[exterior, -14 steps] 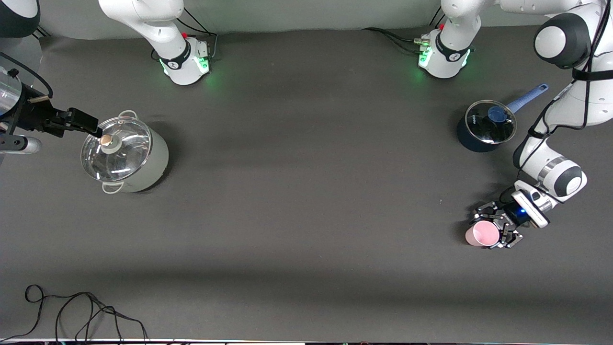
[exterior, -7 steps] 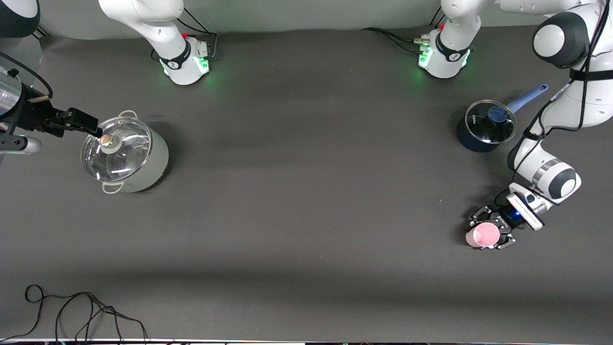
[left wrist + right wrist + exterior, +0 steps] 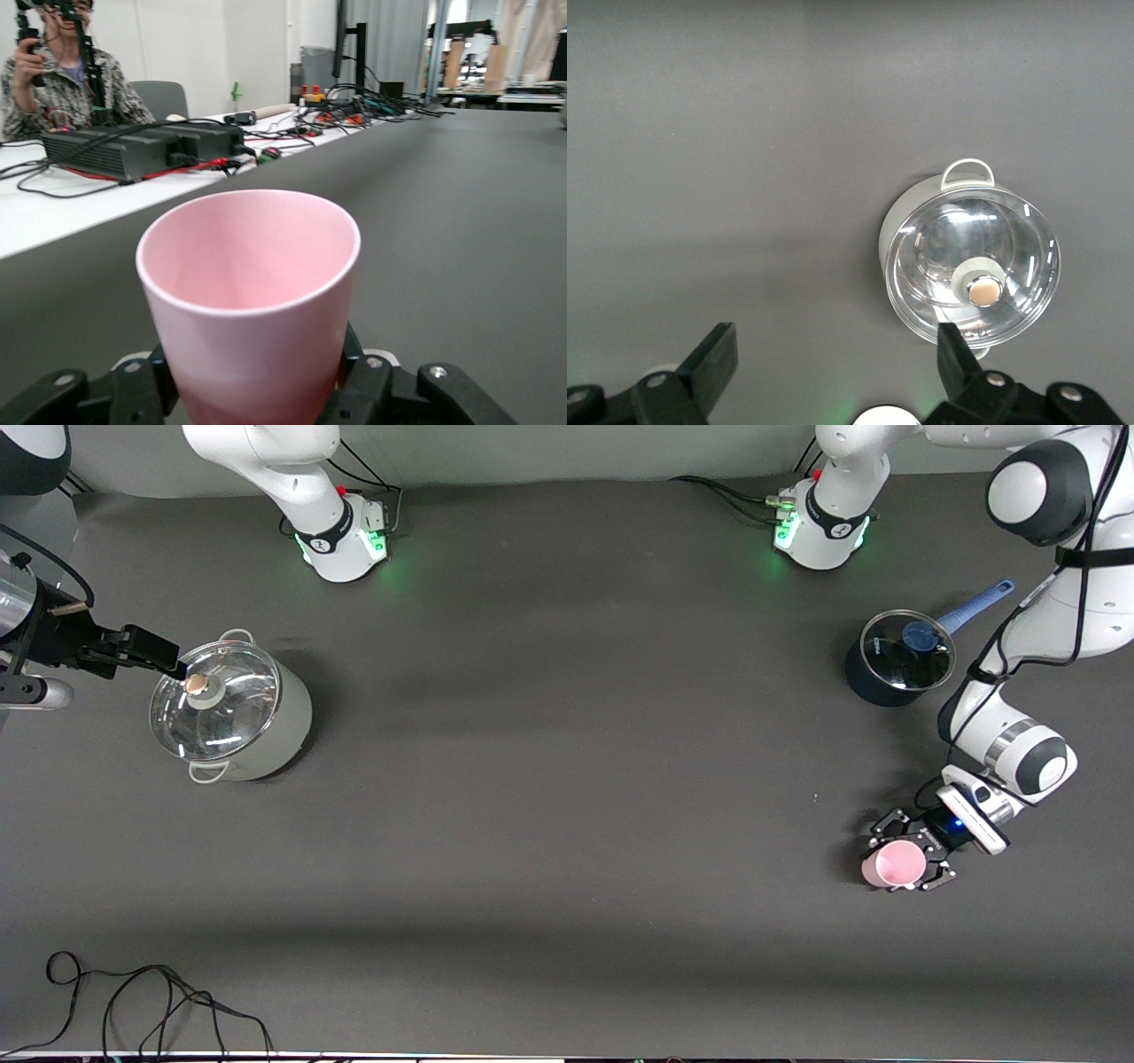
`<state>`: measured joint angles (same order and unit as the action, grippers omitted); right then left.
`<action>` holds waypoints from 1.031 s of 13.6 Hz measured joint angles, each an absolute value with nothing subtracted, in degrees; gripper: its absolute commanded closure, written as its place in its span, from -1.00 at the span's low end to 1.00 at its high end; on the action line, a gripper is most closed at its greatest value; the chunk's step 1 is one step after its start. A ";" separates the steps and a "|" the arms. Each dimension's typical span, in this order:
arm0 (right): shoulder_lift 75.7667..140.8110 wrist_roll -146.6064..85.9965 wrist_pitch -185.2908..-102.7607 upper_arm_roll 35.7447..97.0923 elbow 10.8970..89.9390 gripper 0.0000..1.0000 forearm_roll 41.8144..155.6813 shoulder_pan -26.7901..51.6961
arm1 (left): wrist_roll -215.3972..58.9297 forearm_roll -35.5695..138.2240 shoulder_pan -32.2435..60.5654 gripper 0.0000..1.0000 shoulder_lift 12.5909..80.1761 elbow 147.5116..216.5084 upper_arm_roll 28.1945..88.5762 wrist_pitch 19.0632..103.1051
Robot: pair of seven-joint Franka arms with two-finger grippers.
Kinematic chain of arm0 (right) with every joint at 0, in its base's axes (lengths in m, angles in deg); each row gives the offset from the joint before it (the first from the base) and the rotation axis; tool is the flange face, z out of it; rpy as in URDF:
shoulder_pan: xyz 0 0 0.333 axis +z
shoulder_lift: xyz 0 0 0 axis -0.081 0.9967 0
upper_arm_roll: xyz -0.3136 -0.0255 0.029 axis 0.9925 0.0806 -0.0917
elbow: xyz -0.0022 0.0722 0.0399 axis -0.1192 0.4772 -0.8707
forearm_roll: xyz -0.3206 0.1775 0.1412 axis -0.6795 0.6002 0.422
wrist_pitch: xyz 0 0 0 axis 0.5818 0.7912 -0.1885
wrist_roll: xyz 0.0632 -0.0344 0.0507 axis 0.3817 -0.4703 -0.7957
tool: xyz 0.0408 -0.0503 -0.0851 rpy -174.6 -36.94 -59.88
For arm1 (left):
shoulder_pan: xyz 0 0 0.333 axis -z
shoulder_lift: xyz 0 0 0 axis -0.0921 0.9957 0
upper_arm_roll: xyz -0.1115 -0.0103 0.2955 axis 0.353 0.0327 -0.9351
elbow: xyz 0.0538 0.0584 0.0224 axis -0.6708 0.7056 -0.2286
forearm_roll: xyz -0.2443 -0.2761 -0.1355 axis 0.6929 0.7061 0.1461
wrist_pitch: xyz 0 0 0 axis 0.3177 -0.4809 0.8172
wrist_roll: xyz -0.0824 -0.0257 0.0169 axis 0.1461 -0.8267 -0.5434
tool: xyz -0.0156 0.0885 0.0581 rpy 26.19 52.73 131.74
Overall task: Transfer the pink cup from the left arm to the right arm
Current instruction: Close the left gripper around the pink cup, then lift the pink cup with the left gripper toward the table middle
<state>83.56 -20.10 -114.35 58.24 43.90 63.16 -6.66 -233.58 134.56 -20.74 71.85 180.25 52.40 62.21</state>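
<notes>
So the left gripper (image 3: 912, 856) had its jaws clamped on the pink cup (image 3: 893, 864) down low at the left arm's end of the table, cup upright, mouth up, pinched low on its sides. From the front it looked like it sat on the table or just off it, couldn't tell which. The right gripper (image 3: 146, 652) was hanging with its jaws spread wide and empty, at the other end, up by the big grey pot (image 3: 232, 711) with the glass lid. That gap was the whole thing: the two grippers were well apart, nearly the full table between them. My guess is the cup's upper half, free above the fingers (image 3: 363, 390), is where the right arm would need to grab.
</notes>
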 measured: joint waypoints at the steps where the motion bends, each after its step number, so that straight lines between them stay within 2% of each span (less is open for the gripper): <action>1: 83.56 -20.10 -114.35 58.24 43.90 -1.00 63.16 -6.66 | -233.56 136.99 -20.68 0.11 69.86 181.97 55.68 66.39; 6: 83.56 -20.10 -114.32 58.25 43.90 -1.00 63.16 -6.67 | -233.55 153.92 -19.57 0.09 56.76 190.93 76.25 90.65; 10: 83.56 -20.09 -114.31 58.27 43.90 -1.00 63.16 -6.67 | -233.19 165.14 -19.03 0.08 48.15 194.47 91.01 102.85; 14: 83.56 -18.71 -114.18 59.15 43.90 -1.00 63.40 -6.74 | -224.30 167.51 -18.21 0.09 41.34 193.54 103.50 111.26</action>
